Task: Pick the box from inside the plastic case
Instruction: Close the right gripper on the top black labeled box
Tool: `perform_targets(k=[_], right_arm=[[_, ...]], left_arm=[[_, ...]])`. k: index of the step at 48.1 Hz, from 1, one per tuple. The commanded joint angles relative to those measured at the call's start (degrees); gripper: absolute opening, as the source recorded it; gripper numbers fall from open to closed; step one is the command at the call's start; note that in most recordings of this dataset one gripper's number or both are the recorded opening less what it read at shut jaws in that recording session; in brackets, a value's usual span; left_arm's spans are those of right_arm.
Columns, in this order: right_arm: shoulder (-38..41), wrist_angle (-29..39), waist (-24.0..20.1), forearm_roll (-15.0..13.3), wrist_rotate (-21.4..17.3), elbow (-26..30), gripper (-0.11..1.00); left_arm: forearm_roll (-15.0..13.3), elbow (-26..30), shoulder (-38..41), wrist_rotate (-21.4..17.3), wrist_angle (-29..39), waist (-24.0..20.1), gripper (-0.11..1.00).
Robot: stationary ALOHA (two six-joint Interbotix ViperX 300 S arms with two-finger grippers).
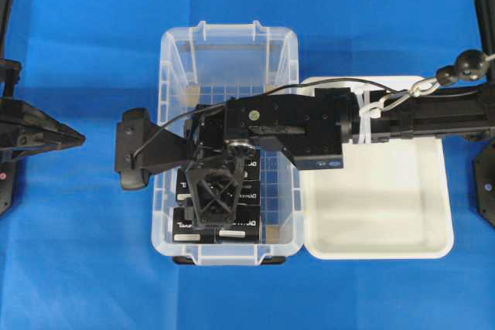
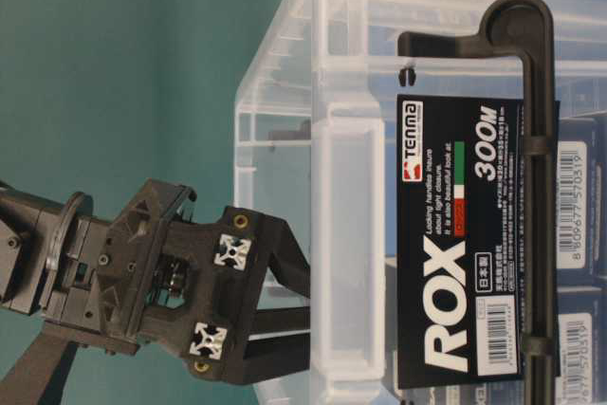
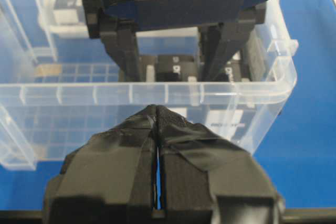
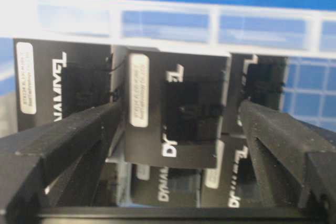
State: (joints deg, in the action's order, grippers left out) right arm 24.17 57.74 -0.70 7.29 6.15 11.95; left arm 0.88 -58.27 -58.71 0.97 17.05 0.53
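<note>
The clear plastic case [image 1: 229,31] stands mid-table with several black boxes [image 1: 240,226] packed at its near end. My right gripper [image 1: 210,195] reaches down into the case over them. In the right wrist view it [image 4: 179,111] is open, and one box [image 4: 176,124] with white lettering and a white label strip lies between its fingers [image 4: 73,135], resting on top of other boxes. A small gap shows on the box's right side. My left gripper [image 1: 77,137] stays outside the case at the left, its taped fingertips [image 3: 168,116] pressed together with nothing in them.
A shallow white tray [image 1: 379,214] sits against the case's right side. The case's wall [image 3: 79,94] rises between my left gripper and the boxes. Blue cloth [image 1: 77,268] covers the table around both.
</note>
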Motion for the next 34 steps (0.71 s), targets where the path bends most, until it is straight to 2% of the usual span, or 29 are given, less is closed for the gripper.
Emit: perform_targets(k=[1, 26, 30, 34], right_arm=[[0.26, -0.79, -0.18, 0.35, 0.09, -0.18, 0.99], [2.11, -2.72, 0.79, 0.35, 0.97, -0.35, 0.98], [2.02, -2.37, 0.79, 0.26, 1.05, -0.35, 0.95], [1.85, -1.58, 0.7, 0.26, 1.14, -0.26, 0.84]], left_arm=[[0.09, 0.97, 0.26, 0.0, -0.18, 0.09, -0.02], [0.09, 0.88, 0.26, 0.0, -0.18, 0.09, -0.02], [0.09, 0.88, 0.26, 0.0, -0.18, 0.09, -0.02], [0.09, 0.88, 0.26, 0.0, -0.18, 0.09, -0.02]])
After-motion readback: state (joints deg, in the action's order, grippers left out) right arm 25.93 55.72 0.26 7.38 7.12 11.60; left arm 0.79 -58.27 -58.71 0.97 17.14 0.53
